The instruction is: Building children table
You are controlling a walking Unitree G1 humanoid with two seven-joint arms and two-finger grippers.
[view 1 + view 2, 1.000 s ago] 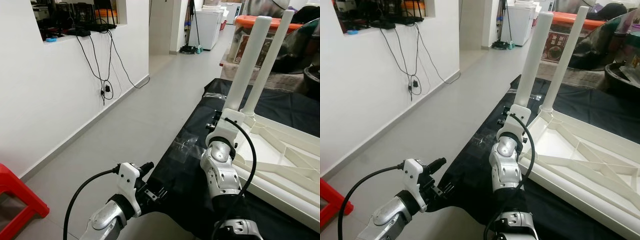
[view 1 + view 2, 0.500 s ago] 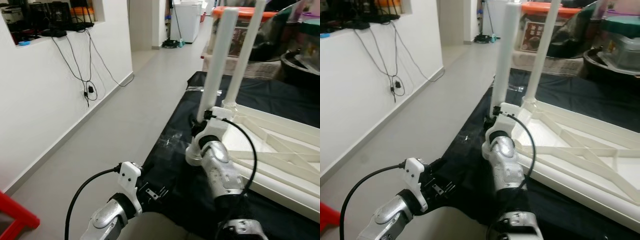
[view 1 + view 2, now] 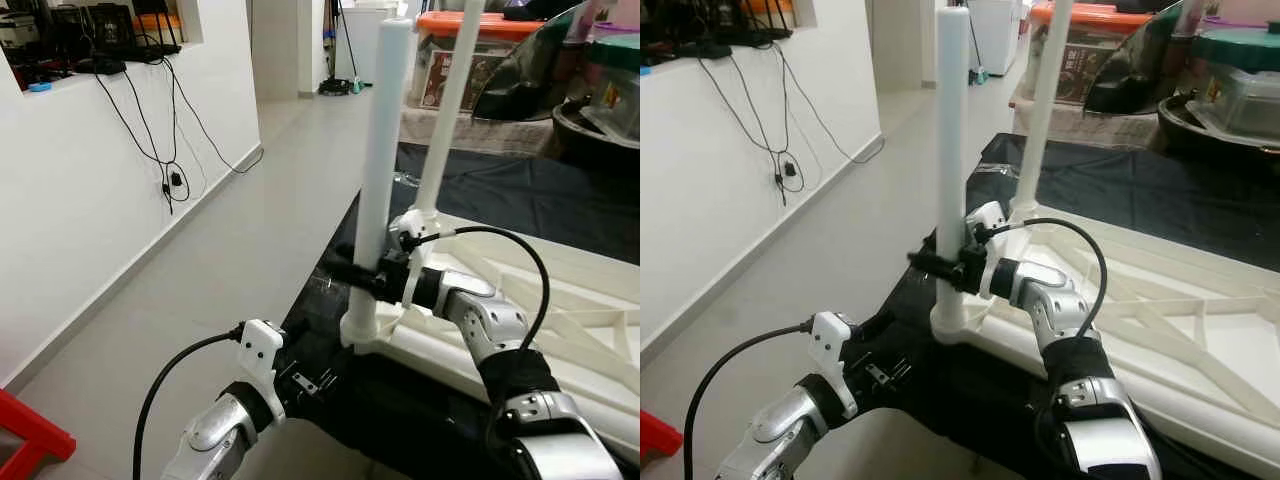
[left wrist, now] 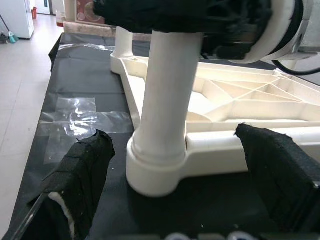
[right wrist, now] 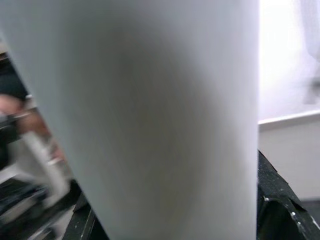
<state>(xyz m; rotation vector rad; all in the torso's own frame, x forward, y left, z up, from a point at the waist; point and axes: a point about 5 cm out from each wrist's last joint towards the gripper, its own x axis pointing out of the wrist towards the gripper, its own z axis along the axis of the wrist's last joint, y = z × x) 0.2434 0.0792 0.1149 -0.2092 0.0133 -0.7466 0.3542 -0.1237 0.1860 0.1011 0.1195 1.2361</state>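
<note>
Leg-fitting step in hand: right gripper [image 3: 366,282] clenched around the near table leg [image 3: 380,150] standing in the corner socket [image 4: 155,172] of the upturned tabletop [image 3: 1160,320], left gripper [image 4: 175,165] released, socket between its jaws; leg still being turned into the socket.

White table [image 3: 560,300] upside down, two legs [image 3: 380,170] upright

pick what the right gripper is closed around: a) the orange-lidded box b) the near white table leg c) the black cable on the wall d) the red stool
b: the right gripper has its black fingers clamped on the near white table leg, low down just above the socket where the leg stands in the upturned tabletop.
</note>
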